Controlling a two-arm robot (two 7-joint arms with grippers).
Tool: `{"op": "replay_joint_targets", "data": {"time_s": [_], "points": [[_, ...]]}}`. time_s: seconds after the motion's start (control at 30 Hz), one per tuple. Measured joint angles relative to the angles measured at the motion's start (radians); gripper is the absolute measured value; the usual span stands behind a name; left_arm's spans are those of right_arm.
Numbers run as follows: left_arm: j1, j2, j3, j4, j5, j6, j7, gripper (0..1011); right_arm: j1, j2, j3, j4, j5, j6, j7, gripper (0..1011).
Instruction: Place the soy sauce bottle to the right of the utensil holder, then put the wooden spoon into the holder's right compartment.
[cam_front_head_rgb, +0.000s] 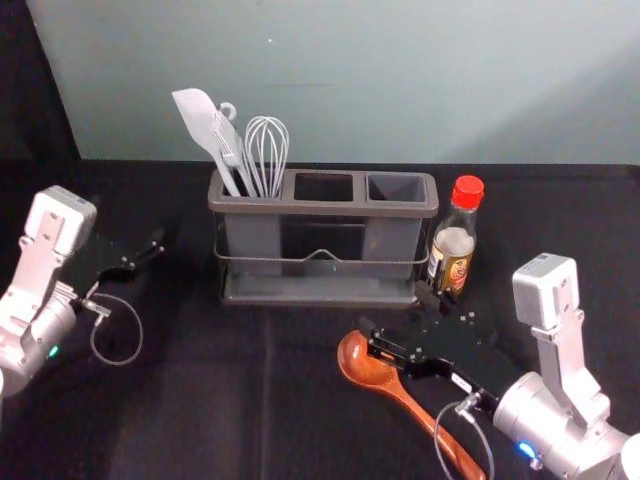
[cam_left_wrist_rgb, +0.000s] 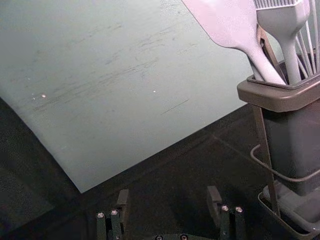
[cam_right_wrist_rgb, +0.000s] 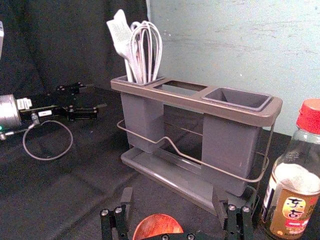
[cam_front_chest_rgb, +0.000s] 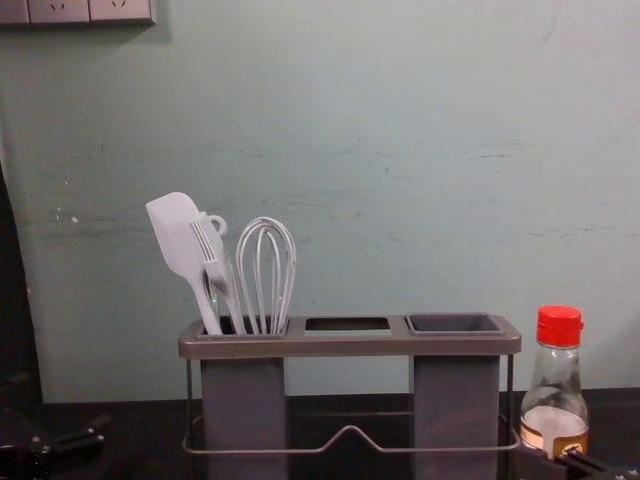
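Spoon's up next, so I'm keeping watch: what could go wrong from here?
The open right claw is near the spoon, whose rounded bowl could slip as it closes. The bottle stands close beside the holder, so a passing claw might knock it. The right compartment is narrow; the spoon could catch.

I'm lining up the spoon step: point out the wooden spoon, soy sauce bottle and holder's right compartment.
Wooden spoon (cam_front_head_rgb: 364, 364), head view, on its bowl.
Soy sauce bottle (cam_right_wrist_rgb: 293, 211), right wrist view, on its label.
Holder's right compartment (cam_front_chest_rgb: 456, 395), chest view, on its front wall.
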Motion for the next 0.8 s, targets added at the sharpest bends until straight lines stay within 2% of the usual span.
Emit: {"op": "replay_joint_targets", "data": {"time_s": [0.6,0.7,0.73,0.8], "points": [[0.000,0.000,0.000,0.000,0.000,0.000,0.000,1000,0.009,0.003,0.005,-0.001,-0.004,0.012,0.001,1000],[0.000,0.000,0.000,0.000,0.000,0.000,0.000,1000,0.020,0.012,-0.001,-0.010,-0.029,0.068,-0.008,1000],[0.000,0.000,0.000,0.000,0.000,0.000,0.000,1000,0.029,0.017,-0.008,-0.025,-0.047,0.124,-0.020,1000],[0.000,0.000,0.000,0.000,0.000,0.000,0.000,1000,0.039,0.020,-0.017,-0.042,-0.063,0.190,-0.031,1000]]}}
